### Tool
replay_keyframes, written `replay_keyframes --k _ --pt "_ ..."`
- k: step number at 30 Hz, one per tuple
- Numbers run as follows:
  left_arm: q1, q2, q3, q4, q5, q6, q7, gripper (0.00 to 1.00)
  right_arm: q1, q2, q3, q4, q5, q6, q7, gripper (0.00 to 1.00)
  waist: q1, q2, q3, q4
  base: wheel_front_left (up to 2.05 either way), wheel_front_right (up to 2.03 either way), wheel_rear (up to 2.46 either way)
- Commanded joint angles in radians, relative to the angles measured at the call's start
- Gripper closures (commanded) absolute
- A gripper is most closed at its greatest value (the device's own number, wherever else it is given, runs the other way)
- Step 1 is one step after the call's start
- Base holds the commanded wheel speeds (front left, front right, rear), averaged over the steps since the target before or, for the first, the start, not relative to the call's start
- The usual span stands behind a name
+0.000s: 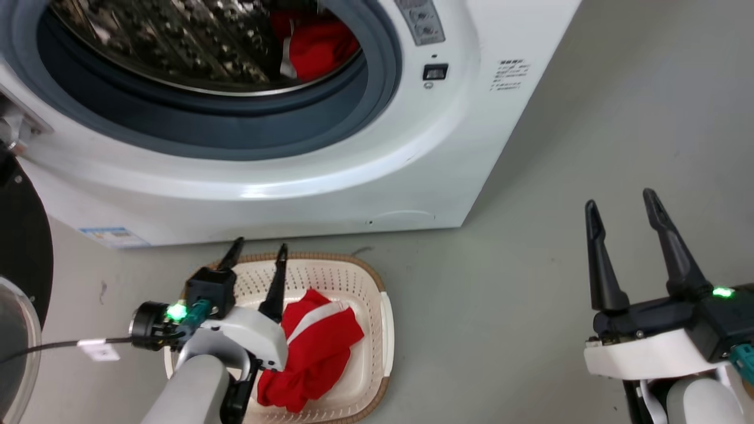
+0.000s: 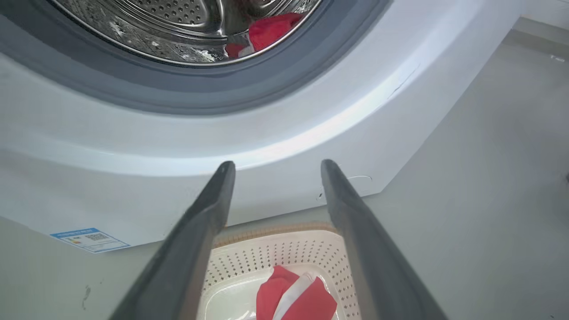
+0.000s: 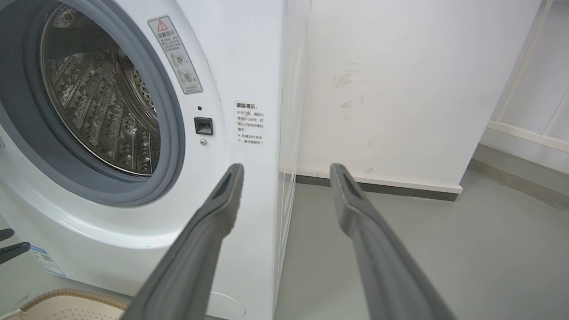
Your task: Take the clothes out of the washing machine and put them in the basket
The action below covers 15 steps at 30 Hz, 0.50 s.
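Note:
The white washing machine (image 1: pixel 330 171) stands with its porthole uncovered, and a red garment (image 1: pixel 318 47) lies low in the steel drum (image 2: pixel 178 26). Another red garment with a white stripe (image 1: pixel 315 347) lies in the cream basket (image 1: pixel 377 330) on the floor in front of the machine. My left gripper (image 1: pixel 259 250) hovers open over the basket's far end, fingers pointing at the machine's base, holding nothing. To the right, my right gripper (image 1: pixel 621 203) is open and empty above the bare floor, beside the machine's right corner.
The black-rimmed glass door (image 1: pixel 20 277) hangs open at the far left. Grey floor (image 1: pixel 530 306) spreads to the right of the basket. Behind the machine's right side is a white wall (image 3: pixel 400 89) with a dark skirting strip.

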Motion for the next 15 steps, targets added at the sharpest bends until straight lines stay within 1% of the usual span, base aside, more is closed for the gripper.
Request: replay_keyframes --k 1,5,9,12,13,15 --pt "0.021 0.005 0.019 -0.024 0.013 0.006 -0.002 0.00 0.015 0.001 0.003 0.003 0.005 -0.001 -0.002 0.00 0.0002 0.0000 -0.029 -0.010 0.00 0.00 0.00" --pt "0.042 0.006 0.071 -0.096 0.047 0.006 -0.002 0.00 0.025 0.001 0.010 0.002 0.011 -0.001 -0.002 0.00 0.0002 0.0000 -0.055 -0.027 0.00 0.00 0.00" --pt "0.018 0.007 0.108 -0.125 0.063 -0.013 -0.002 0.00 0.027 0.001 0.015 -0.002 0.016 -0.001 -0.002 0.00 0.0002 0.0000 -0.061 -0.044 0.00 0.00 0.00" --pt "-0.033 0.016 0.119 -0.113 0.078 -0.031 -0.002 0.00 0.015 0.002 0.019 -0.008 0.023 -0.001 -0.002 0.00 0.0002 0.0000 -0.046 -0.056 0.00 0.00 0.00" --pt "-0.118 0.024 0.121 -0.072 0.085 -0.053 -0.002 0.00 -0.004 0.001 0.020 -0.014 0.028 -0.001 -0.002 0.00 0.0002 0.0000 -0.016 -0.069 0.00 0.00 0.00" --pt "-0.188 0.031 0.123 -0.035 0.079 -0.070 0.007 0.00 -0.017 0.001 0.019 -0.016 0.034 -0.001 -0.002 0.00 0.0002 0.0000 0.008 -0.077 0.00 0.00 0.00"
